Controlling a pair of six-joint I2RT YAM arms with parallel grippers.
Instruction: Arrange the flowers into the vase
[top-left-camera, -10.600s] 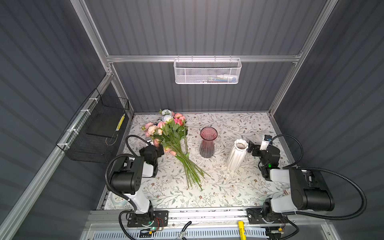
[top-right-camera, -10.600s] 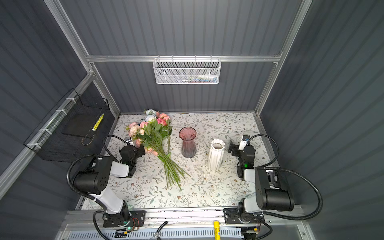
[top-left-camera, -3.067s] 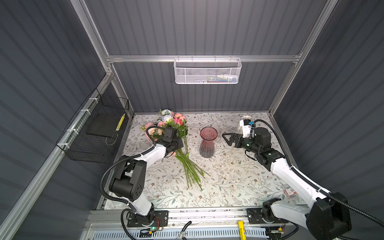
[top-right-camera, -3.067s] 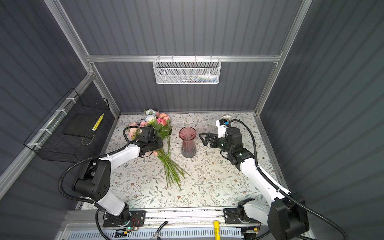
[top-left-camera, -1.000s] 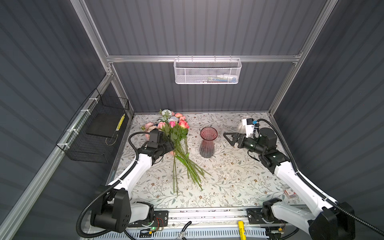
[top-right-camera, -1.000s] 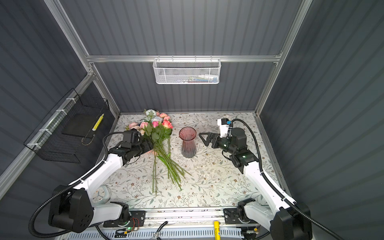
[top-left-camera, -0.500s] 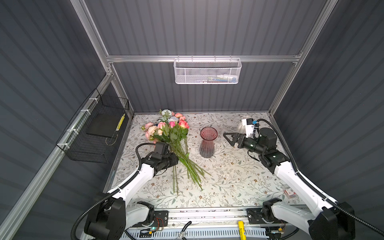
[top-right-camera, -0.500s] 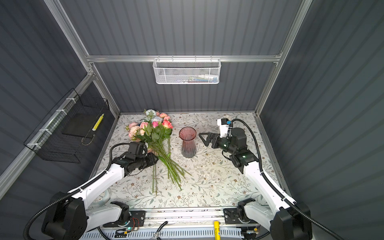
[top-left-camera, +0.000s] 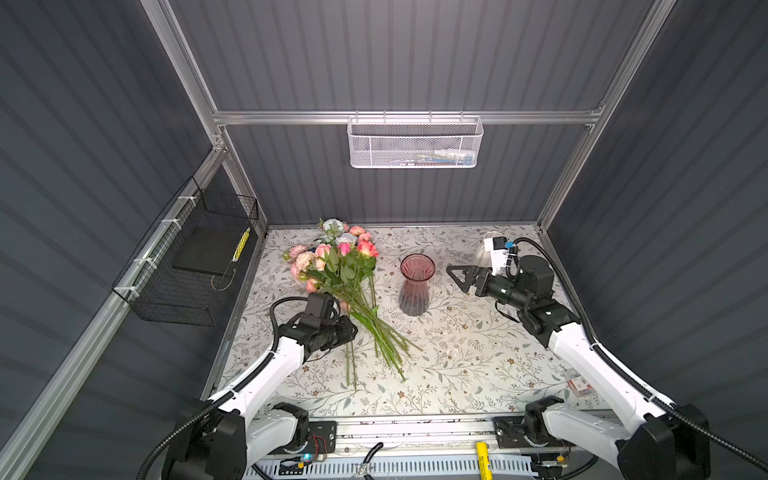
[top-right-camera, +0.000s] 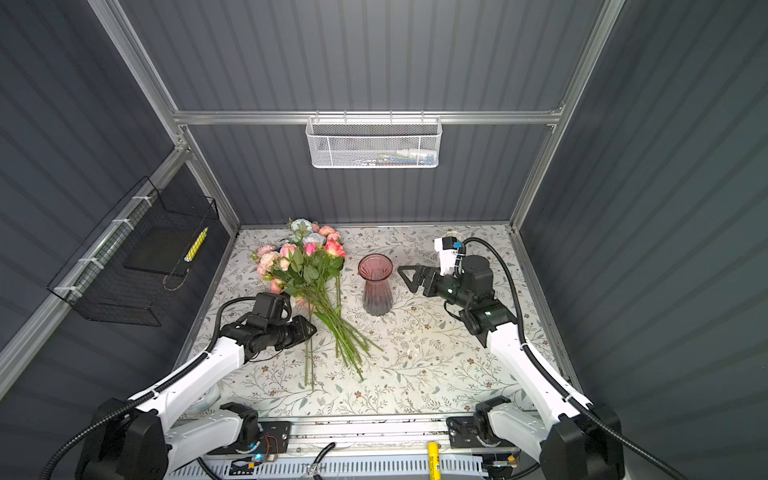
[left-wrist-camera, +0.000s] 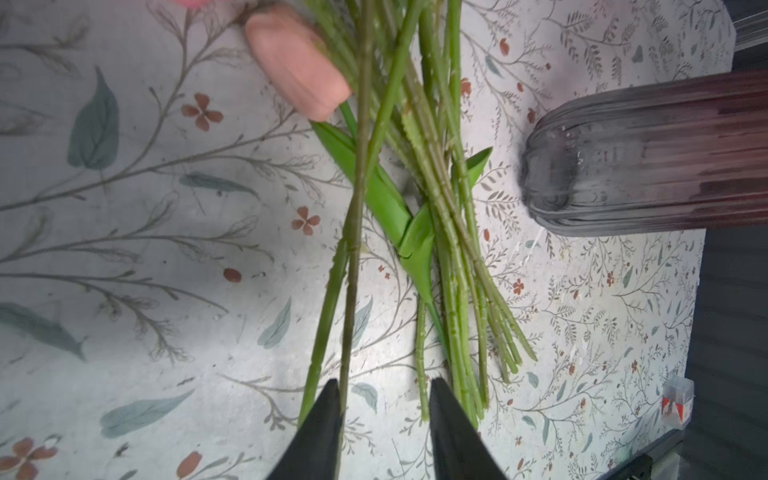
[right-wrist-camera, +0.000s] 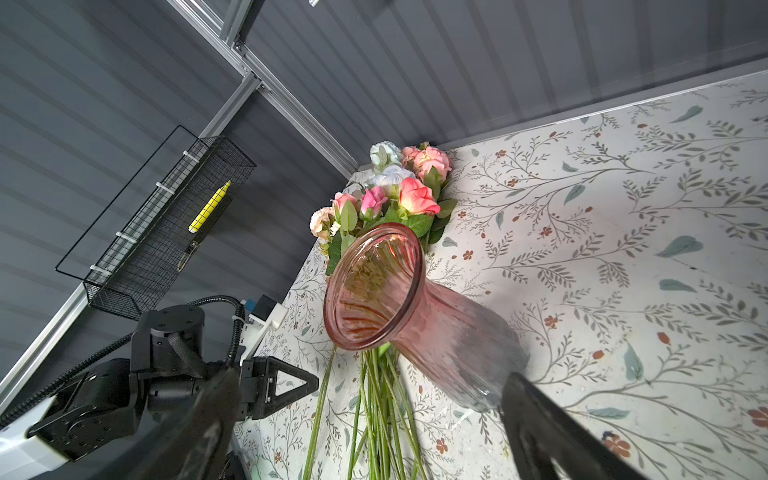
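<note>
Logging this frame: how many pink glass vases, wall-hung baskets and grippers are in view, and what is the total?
Pink glass vase: 1
Wall-hung baskets: 2 (white mesh basket, black wire basket)
Grippers: 2 (left gripper, right gripper)
Total: 5
The flowers overlap too much to count, so they are left out.

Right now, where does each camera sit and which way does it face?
Both top views: high over the front, facing down and back; left arm, right arm, flowers, vase.
Left wrist: on the left arm, facing past the left gripper at stems on the table.
Right wrist: on the right arm, facing past the open right gripper into the vase's mouth.
Shared: both wrist views show vase and stems.
</note>
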